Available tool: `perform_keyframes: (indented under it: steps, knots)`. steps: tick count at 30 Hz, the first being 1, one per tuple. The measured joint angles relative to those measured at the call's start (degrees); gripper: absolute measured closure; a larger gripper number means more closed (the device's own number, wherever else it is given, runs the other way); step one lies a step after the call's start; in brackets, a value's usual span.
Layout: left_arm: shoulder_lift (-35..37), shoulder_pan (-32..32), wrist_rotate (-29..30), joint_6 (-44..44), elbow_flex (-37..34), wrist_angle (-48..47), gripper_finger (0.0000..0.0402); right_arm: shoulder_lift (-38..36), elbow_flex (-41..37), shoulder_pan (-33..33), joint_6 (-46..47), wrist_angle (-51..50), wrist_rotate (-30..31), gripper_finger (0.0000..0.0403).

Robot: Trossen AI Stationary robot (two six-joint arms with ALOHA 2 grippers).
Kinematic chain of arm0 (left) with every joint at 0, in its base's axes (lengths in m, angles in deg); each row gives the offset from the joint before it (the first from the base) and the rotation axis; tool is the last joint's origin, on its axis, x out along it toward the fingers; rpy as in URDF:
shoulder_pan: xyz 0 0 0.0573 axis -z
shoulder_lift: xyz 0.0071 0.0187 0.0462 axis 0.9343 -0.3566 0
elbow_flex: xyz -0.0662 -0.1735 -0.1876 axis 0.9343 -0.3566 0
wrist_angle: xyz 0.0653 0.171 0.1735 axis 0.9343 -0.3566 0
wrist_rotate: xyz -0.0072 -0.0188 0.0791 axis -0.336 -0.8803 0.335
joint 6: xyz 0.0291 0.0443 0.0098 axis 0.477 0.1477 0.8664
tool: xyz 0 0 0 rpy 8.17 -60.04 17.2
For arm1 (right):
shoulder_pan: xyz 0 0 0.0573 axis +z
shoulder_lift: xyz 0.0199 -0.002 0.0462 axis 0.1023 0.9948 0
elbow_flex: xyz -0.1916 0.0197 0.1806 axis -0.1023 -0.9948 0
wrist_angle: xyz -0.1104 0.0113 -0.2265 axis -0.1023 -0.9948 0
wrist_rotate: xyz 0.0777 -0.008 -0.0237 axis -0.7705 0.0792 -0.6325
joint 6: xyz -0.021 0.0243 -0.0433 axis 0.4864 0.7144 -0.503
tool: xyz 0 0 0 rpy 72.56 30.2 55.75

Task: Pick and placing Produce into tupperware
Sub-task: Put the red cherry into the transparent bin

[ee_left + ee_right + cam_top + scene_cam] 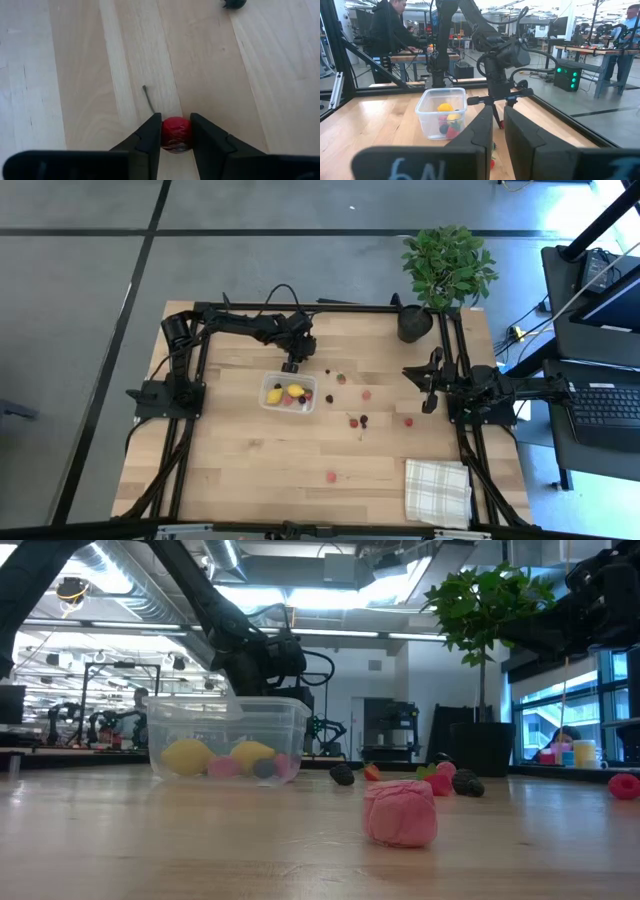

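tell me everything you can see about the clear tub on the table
The tub is a small clear plastic rectangle with rounded corners, a thicker rim and no lid on it. It stands upright on the wooden table, left of centre, touching nothing else. Inside lie two yellow lemons and a few red and dark berries, low against its walls. The left gripper works just behind it; more berries lie scattered to its right.

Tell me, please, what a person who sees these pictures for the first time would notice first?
The clear tub near the table's middle draws the eye, with two yellow lemon-shaped pieces and some berries inside. Just behind it the left claw has a red berry between its fingers on the wood, while more berries lie scattered to the tub's right. The right claw waits slightly open at the table's right edge, near a green potted plant.
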Motion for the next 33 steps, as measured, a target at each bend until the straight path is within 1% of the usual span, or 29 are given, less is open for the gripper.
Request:
perform_keyframes:
  steps: [8,12,16,21,25,28,33]
  knots:
    - [0.2,0.0,0.1,0.0,0.0,-0.1,0.0313,0.0,0.0,0.0,0.0,0.0,0.0,0.0352]
    - [1.6,0.2,3.0,0.1,-0.1,-0.4,0.0313,0.0,0.0,0.0,0.0,0.0,0.0,0.0352]
    - [4.8,0.2,5.8,0.0,-0.1,-0.3,0.0313,0.0,0.0,0.0,0.0,0.1,0.0,0.0352]
    - [9.5,0.3,6.3,-0.1,-0.1,-0.3,0.0313,0.0,0.0,0.0,0.0,0.1,0.0,0.0352]
    - [13.5,0.9,6.7,-2.5,-0.1,-1.0,0.0313,0.0,0.0,0.0,0.1,0.1,0.0,0.0352]
    - [16.6,1.9,6.7,-4.6,0.0,-1.1,0.0312,0.0,0.0,0.0,0.1,0.2,0.0,0.0352]
    - [21.3,4.8,6.6,-7.3,0.0,-4.5,0.0312,0.0,0.0,0.0,1.2,0.6,0.0,0.0352]
